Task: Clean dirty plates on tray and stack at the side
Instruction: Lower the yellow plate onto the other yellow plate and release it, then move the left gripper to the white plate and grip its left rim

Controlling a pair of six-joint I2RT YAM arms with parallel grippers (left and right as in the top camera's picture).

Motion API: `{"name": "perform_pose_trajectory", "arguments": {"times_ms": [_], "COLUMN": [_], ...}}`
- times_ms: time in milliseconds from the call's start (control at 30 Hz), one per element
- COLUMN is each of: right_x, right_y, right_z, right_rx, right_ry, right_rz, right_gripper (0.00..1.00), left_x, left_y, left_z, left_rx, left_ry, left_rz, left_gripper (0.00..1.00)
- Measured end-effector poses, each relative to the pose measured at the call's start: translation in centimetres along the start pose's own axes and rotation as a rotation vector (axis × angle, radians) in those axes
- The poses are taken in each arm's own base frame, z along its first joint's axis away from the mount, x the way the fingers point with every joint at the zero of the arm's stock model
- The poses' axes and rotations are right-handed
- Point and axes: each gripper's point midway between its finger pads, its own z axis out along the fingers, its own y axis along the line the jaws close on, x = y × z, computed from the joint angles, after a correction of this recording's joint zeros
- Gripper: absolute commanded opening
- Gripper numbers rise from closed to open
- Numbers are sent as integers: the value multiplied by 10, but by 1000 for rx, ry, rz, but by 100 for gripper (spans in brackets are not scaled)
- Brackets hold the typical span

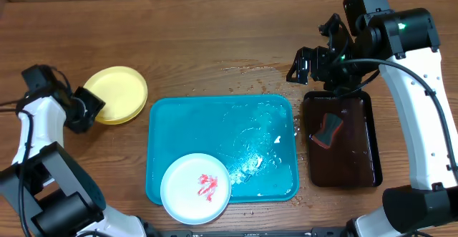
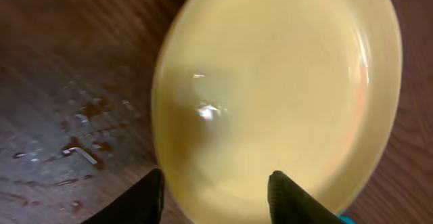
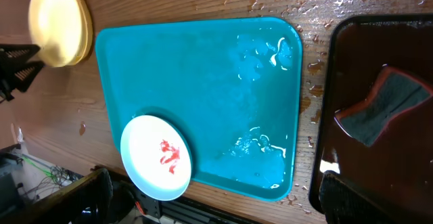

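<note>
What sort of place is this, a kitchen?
More likely a robot test bench staged for dishwashing than a real kitchen: two robot arms at a wooden table, a wet turquoise tray holding a red-smeared plate, and a sponge on a dark tray.

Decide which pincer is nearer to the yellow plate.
Left. The left pincer sits at the rim of the yellow plate; the right pincer hangs beyond the turquoise tray, near the dark tray.
</note>
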Motion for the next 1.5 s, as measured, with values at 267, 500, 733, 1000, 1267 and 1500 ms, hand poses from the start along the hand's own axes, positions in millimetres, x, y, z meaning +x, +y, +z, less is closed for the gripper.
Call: {"name": "perform_pose_trajectory", "arguments": {"times_ms": [267,500,733,1000,1267,1500], "right_x": [1,-2,-7,-9,-5,-3], "right_y": [0,-5,-18,-22,-23,-24], "right_z": [0,0,-1,-2,-2,-2], "right_rx": [1,26,106,127,134,137], "right_ry": [2,-10,-42,-51,-34,-25], "right_rz": [0,12,62,65,49,38], "right_gripper": [100,100,100,100,100,100], "left_x": [16,30,91,197,251,273], "left_y": [-16,-21,-68,-72,-26,11], "left_z": [2,-9,-57,-83,-70,-46], "left_rx": [-5,-30,-31,-175,-350,-411], "left_ry": [39,95,136,350,491,547], "left_rz": [58,102,379,576,545,488], "left_gripper": [33,41,62,75,81,89]}}
